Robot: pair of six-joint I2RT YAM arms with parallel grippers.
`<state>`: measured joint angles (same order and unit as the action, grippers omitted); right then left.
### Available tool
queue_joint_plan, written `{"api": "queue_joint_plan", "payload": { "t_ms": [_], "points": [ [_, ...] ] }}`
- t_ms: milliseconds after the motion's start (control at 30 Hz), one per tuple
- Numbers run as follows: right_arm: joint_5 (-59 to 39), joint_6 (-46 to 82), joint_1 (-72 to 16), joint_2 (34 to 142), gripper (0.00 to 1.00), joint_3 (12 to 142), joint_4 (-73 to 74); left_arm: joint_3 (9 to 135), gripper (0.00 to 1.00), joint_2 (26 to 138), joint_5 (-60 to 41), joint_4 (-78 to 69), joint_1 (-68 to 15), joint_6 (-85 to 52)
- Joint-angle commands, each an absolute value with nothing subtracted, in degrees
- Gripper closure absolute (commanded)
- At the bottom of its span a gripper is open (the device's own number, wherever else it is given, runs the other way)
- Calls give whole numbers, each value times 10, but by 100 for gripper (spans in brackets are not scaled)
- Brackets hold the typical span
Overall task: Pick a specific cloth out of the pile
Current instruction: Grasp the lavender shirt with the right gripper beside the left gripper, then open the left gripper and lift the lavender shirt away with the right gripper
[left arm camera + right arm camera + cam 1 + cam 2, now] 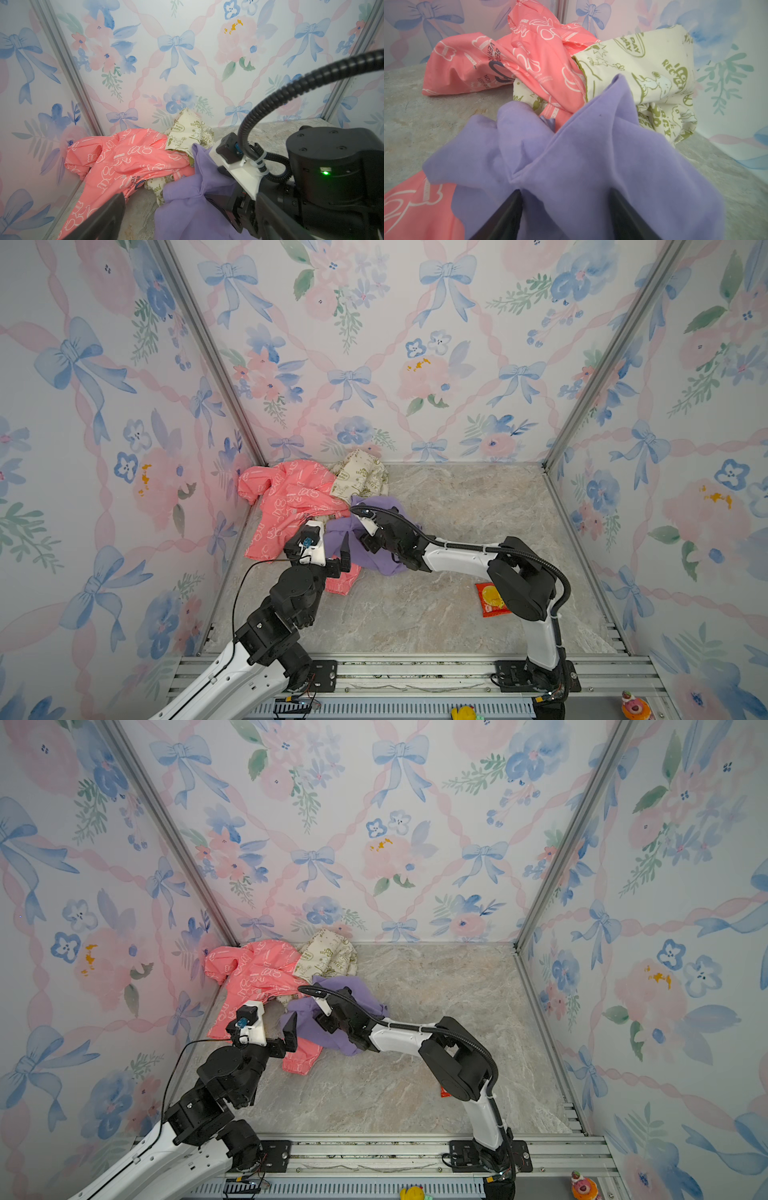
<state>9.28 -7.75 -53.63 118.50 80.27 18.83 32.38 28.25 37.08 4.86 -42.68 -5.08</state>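
Lavender cloth [571, 145] lies crumpled on the table [415, 614] against the pile [299, 493], bunched between your right pincer's [564, 193] half-parted jaws; you cannot tell whether it grips. Your left pincer [189, 203] hangs released just beside it.

right gripper [564, 193]: dark fingers [506, 214] flank a bunched fold | cloth [581, 155]: lavender, crumpled, touching pile [550, 87] | pile: pink garment [533, 60] overlaps cream cloth [654, 68] | floor [425, 108]: marbled grey
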Motion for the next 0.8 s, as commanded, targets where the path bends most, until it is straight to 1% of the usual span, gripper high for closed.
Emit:
{"api": "queue_joint_plan", "payload": {
  "t_ms": [0, 33, 67, 100, 167, 200, 333, 500, 767],
  "points": [
    [107, -75, -531, 1209, 50, 834, 175, 322, 2, 287, 368, 55, -425, -47],
    [106, -72, -529, 1210, 56, 838, 175, 322, 2, 289, 368, 54, -425, -46],
    [102, -70, -528, 1210, 66, 838, 178, 323, 2, 289, 367, 54, -425, -47],
    [99, -69, -528, 1209, 73, 838, 181, 324, 2, 291, 367, 54, -425, -46],
    [94, -69, -526, 1201, 85, 837, 187, 325, 2, 290, 368, 54, -425, -47],
    [93, -69, -524, 1196, 90, 835, 191, 324, 2, 289, 368, 53, -425, -46],
    [83, -64, -518, 1163, 96, 822, 211, 323, 2, 282, 375, 53, -424, -45],
    [61, -59, -508, 1114, 98, 800, 234, 321, 2, 274, 377, 50, -424, -44],
    [33, -60, -486, 1042, 98, 794, 229, 319, 2, 267, 378, 47, -424, -43]
  ]
}}
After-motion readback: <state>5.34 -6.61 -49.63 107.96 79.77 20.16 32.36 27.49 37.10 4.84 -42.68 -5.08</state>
